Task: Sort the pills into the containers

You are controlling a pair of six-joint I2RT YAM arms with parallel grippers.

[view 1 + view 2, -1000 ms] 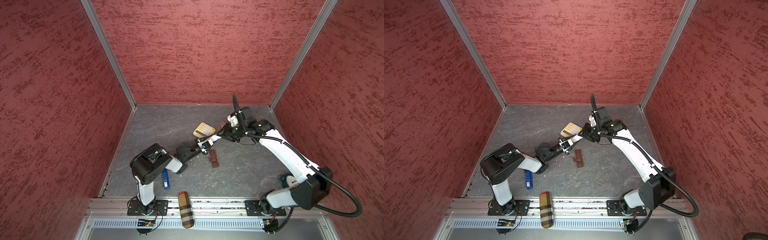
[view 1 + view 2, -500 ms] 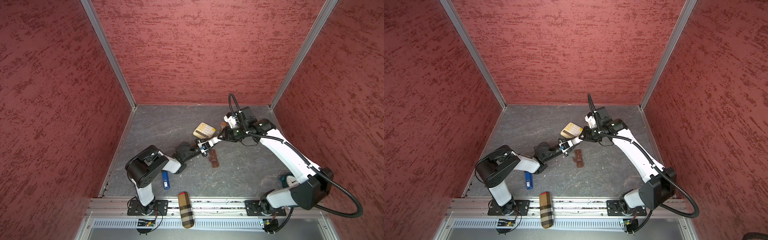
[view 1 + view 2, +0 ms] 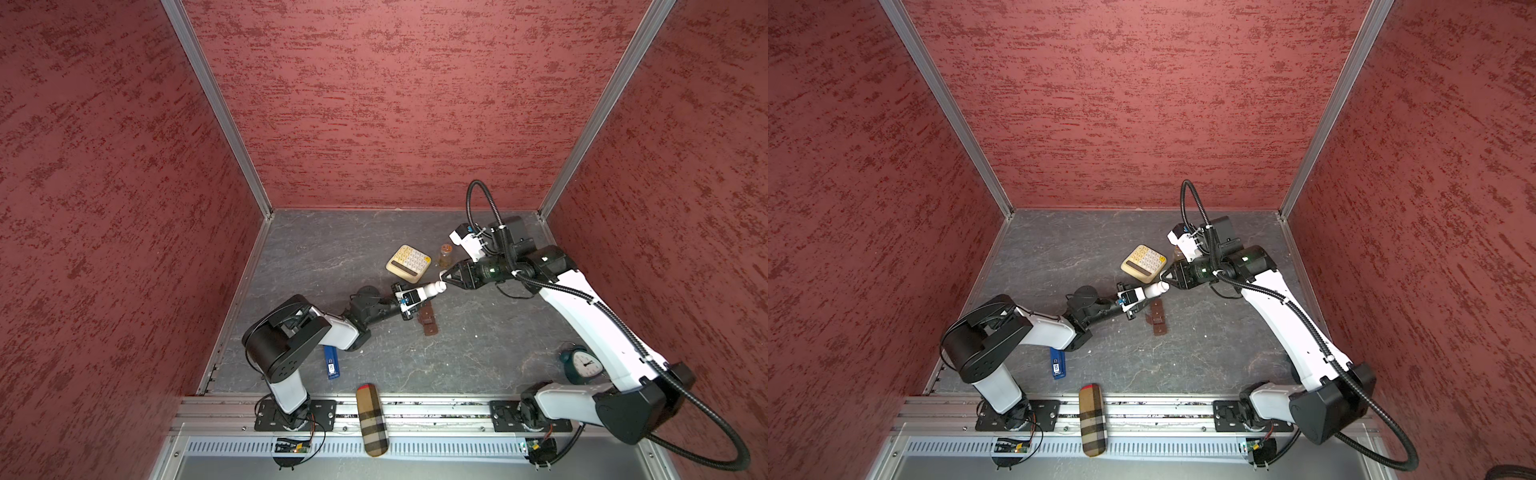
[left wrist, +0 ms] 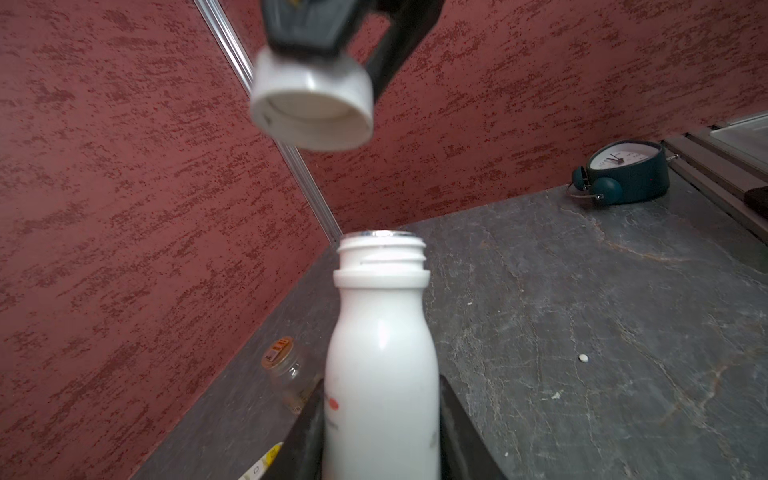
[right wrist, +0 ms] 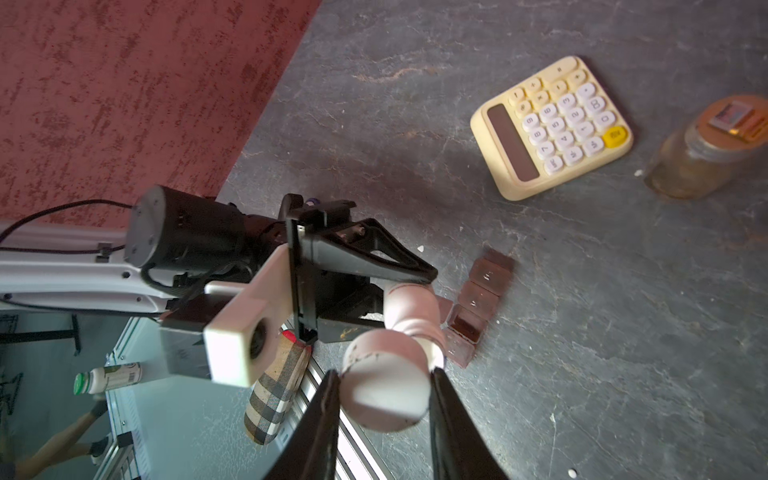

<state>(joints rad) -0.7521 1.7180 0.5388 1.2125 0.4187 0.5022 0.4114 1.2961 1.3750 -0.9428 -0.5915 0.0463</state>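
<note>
The left gripper (image 4: 380, 419) is clamped on the body of a small white bottle (image 4: 380, 332), one dark finger (image 4: 309, 419) pressed to each side, and in both top views it holds the bottle nearly level above the middle of the bench (image 3: 478, 353). The right gripper (image 5: 384, 395) pinches the bottle's white cap (image 5: 384, 390) between its two fingers. In the left wrist view the cap (image 4: 311, 99) hangs clear of the threaded neck with a gap between them, its hollow side facing the neck. The neck stands uncapped with a silvery rim, and the inside of the bottle is hidden. The containers (image 3: 428, 318), a dark brown strip of compartments, lie flat on the middle of the bench, just under the held bottle. Whether any compartment holds a pill cannot be told. One white pill (image 4: 584, 358) lies loose on the bare bench, and another (image 5: 572, 472) shows in the right wrist view. A clear amber bottle (image 3: 444, 254) stands lidded toward the back edge, just beside a cream calculator (image 3: 408, 263); its contents are hazy.
</note>
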